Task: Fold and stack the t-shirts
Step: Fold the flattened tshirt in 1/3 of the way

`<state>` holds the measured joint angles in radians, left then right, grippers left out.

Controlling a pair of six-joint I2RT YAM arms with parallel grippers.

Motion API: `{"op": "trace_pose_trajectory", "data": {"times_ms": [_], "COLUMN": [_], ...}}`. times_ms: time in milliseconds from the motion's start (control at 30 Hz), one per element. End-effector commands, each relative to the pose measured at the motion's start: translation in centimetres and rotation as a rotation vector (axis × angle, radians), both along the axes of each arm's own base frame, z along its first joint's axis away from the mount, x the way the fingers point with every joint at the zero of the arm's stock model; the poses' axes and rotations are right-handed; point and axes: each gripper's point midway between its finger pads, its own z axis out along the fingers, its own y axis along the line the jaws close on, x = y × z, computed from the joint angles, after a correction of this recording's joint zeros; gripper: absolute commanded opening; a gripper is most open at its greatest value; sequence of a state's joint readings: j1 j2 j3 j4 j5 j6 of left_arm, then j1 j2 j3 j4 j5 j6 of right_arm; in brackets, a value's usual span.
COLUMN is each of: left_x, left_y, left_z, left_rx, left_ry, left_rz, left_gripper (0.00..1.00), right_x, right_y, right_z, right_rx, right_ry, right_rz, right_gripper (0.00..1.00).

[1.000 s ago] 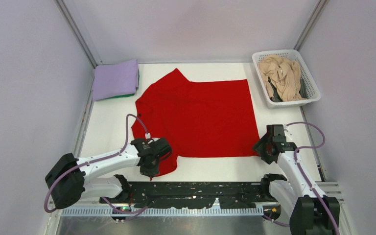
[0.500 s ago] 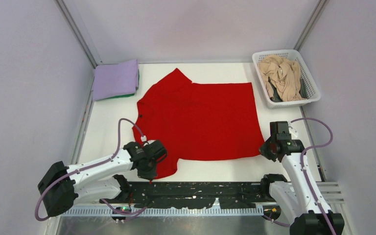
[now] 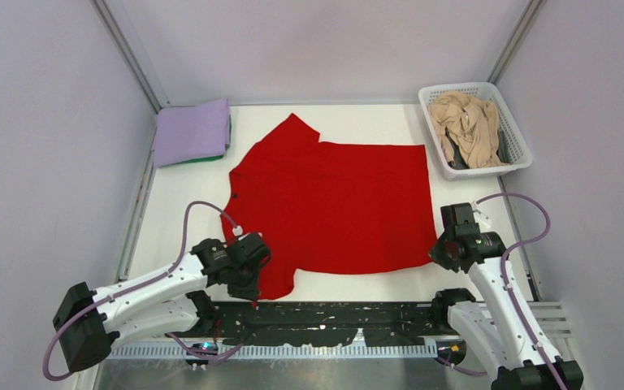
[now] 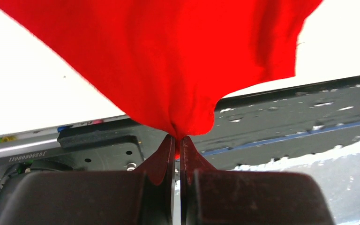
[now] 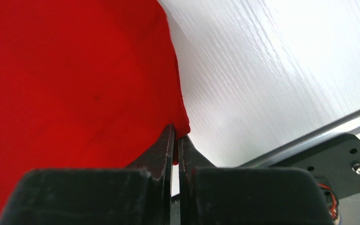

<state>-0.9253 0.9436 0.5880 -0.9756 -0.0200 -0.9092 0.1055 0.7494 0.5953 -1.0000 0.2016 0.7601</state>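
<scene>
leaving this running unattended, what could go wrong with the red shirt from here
1. The left jaws hold the red t-shirt by a thin pinch of its near sleeve, the right jaws by its near hem corner; either could slip free mid-fold.
2. Cloth bunches at the left jaws close to the black base plate and could snag.

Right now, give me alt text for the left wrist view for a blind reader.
The red t-shirt is pinched between the left arm's shut fingers, fanning out above them over the white table and black base rail.
</scene>
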Motion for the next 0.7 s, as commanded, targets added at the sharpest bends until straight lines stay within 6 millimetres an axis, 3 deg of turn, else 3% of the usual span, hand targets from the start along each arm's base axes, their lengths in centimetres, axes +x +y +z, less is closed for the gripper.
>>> {"op": "trace_pose_trajectory", "data": {"times_ms": [0,267,433,567,667], "left_x": [3.7,8.3,12.7,16.7,18.8], "left_y": [-2.5,-4.8,-5.5,-5.0,-4.2], "left_z": [3.6,7.1,9.4,11.5,11.7], "left_rx": [-0.097,-0.234,-0.288,-0.273,-0.255], "left_ry": [-0.119,-0.18,-0.255,-0.309,-0.295], "left_rz": [-0.043,-0.056,-0.024,0.038,0.074], "left_gripper": [0.0,0.0,0.0,0.0,0.0], "right_x": [3.1,6.2,8.7,10.8,12.1], "right_y": [0.7,1.5,1.4,1.4,0.8], "right_z": [0.6,1.6,2.6,3.7,4.5], "right_rx": [0.017,0.028,0.001,-0.007,-0.037], "right_ry": [-0.089,-0.134,-0.141,-0.174,-0.19], "right_rz": [0.037,0.091,0.113,0.113,0.107], "right_gripper": [0.05,0.05,0.05,0.05,0.05]}}
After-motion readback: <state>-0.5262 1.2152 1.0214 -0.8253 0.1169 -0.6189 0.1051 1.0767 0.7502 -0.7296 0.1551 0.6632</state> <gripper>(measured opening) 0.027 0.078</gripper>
